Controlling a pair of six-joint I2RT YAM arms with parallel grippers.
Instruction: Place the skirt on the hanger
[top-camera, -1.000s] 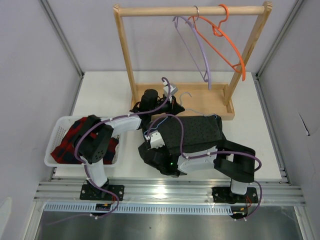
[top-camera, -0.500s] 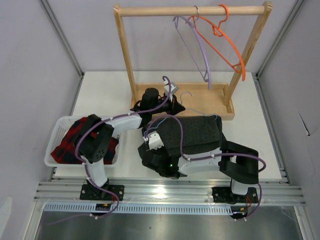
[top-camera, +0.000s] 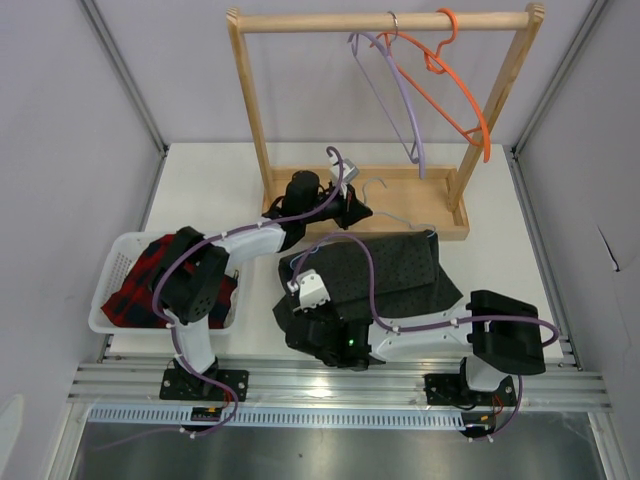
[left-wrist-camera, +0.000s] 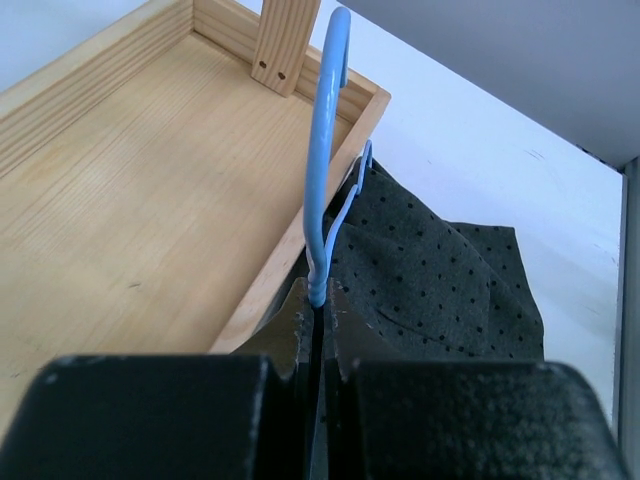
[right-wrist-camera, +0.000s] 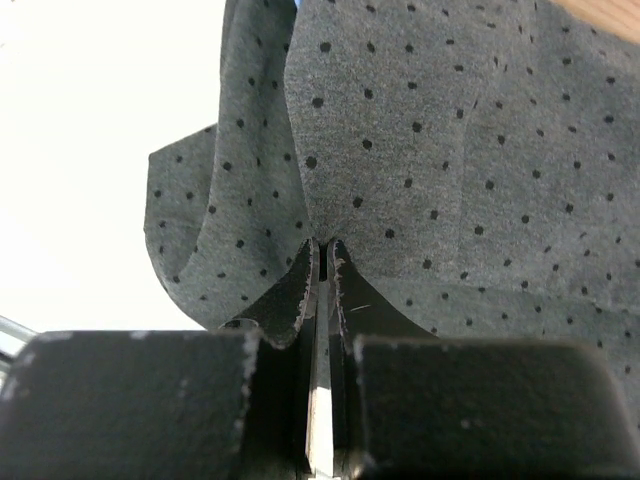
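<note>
The left end effector (left-wrist-camera: 318, 298) is pressed together on the thin wire of the light-blue hanger (left-wrist-camera: 326, 140), just below its hook, and holds it over the edge of the wooden rack base (left-wrist-camera: 140, 200). The right end effector (right-wrist-camera: 322, 248) is also pressed together, pinching a raised fold of the dotted charcoal skirt (right-wrist-camera: 450, 140) near the garment's left side.

The skirt hangs from the hanger's ends, its top held up off the tabletop (top-camera: 200, 190), just in front of the rack base. Its far edge runs along the hanger's lower wire.

This looks like the draping step: one arm steadies the hanger while the other has taken hold of the cloth. The next move probably calls for the right arm to draw the pinched fold straight and let it go. The left arm would need to keep the hanger level and clear of the rack base. The cloth is floppy, so a slow pull seems wise, or the fold may slip free or drag the hanger sideways.
</note>
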